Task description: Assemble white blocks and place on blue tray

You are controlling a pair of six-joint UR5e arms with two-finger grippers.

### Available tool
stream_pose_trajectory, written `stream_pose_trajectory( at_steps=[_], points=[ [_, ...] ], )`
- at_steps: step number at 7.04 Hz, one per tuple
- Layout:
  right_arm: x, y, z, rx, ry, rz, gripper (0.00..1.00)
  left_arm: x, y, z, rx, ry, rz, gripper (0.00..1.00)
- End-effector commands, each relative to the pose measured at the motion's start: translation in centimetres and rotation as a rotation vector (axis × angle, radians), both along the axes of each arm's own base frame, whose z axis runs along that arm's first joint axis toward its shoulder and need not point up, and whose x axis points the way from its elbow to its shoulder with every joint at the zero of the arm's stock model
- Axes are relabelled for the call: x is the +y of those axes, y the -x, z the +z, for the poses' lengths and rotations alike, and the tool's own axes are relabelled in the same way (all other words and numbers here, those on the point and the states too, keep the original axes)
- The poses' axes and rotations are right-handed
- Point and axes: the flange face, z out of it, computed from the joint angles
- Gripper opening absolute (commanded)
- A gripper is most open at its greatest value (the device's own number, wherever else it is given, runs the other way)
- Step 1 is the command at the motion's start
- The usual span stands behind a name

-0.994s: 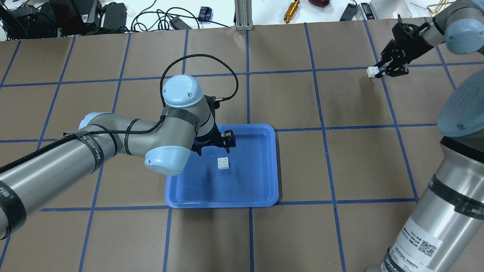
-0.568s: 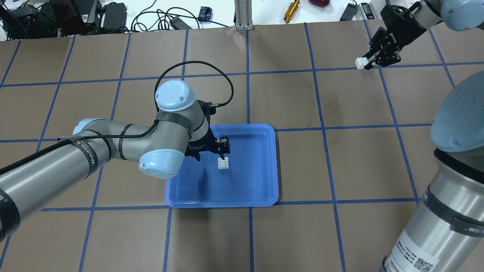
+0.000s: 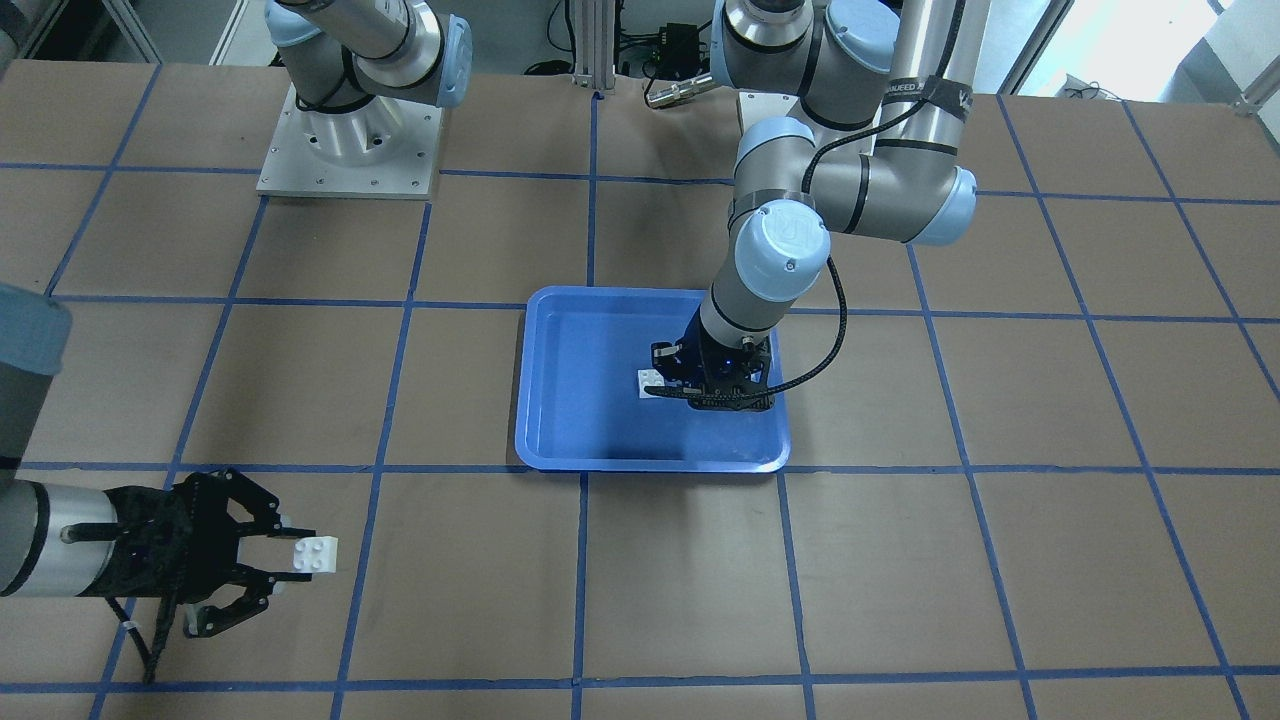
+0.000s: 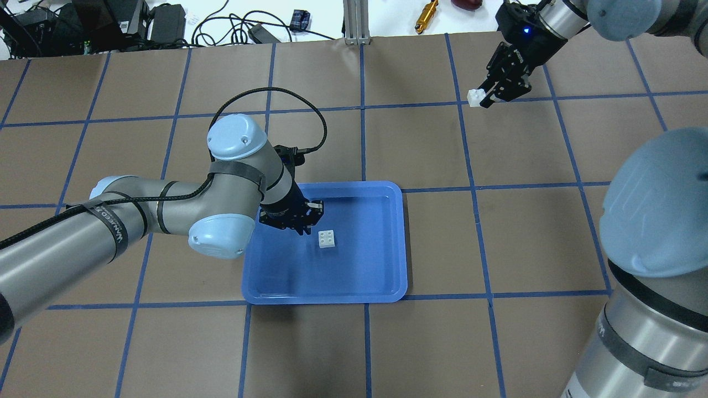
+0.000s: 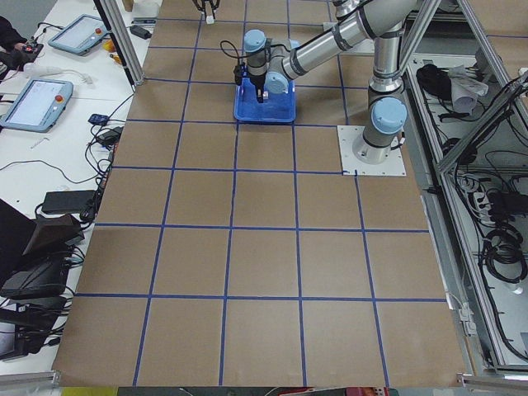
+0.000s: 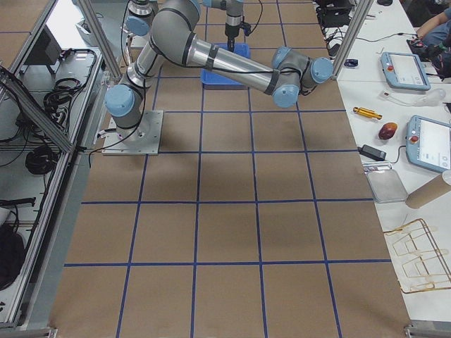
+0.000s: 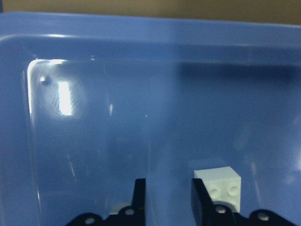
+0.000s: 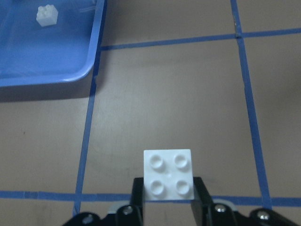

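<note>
The blue tray (image 4: 381,276) lies mid-table, also in the front view (image 3: 580,420). One white block (image 4: 327,239) sits studs up on its floor, also in the front view (image 3: 651,381) and left wrist view (image 7: 218,186). My left gripper (image 4: 307,223) hangs low in the tray just left of that block, its jaws a small gap apart and empty (image 7: 169,200). My right gripper (image 4: 482,100) is shut on a second white block (image 4: 473,97) above the far right of the table; the right wrist view shows this block (image 8: 168,175) between the fingers.
Cables, tools and a metal post (image 4: 357,22) line the far table edge. My right arm's big elbow (image 4: 652,204) fills the near right. In the right wrist view the tray's corner (image 8: 70,70) lies up and left of the held block.
My right gripper has carried its white block to the left along the far side. My left gripper has shifted left, off the block on the tray; that block has not moved.
</note>
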Motion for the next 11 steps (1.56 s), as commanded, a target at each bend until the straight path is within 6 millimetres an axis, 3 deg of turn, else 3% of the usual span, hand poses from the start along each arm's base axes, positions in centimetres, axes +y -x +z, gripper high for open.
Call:
stream_pose_trajectory(
  at_steps=[1, 2, 3, 5, 7, 8, 11],
  points=[
    [2.4, -7.0, 0.7, -0.013, 0.020, -0.032, 0.00, 1.0, 0.5, -0.9, 0.007, -0.025, -0.004, 0.00],
    [4.3, -8.8, -0.6, -0.014, 0.048, -0.032, 0.00, 1.6, 0.7, -1.3, 0.005, -0.037, -0.007, 0.00],
    [6.1, -9.2, -2.9, -0.015, 0.089, -0.071, 0.00, 1.8, 0.7, -1.5, 0.005, -0.040, -0.011, 0.00],
    [13.5, -12.4, -4.9, -0.011, 0.142, -0.096, 0.00, 1.8, 0.7, -1.4, 0.007, -0.036, -0.016, 0.00],
    [18.5, -14.6, -6.5, -0.052, 0.209, -0.116, 0.00, 1.1, 0.6, -1.6, 0.052, -0.031, -0.006, 0.00],
    [19.7, -15.3, -7.2, -0.077, 0.221, -0.108, 0.00, 1.1, 0.5, -1.6, 0.055, -0.035, -0.003, 0.00],
    [22.9, -21.0, -8.1, -0.097, 0.165, -0.106, 0.00, 1.3, 0.5, -1.5, 0.056, -0.036, 0.003, 0.00]
  ],
)
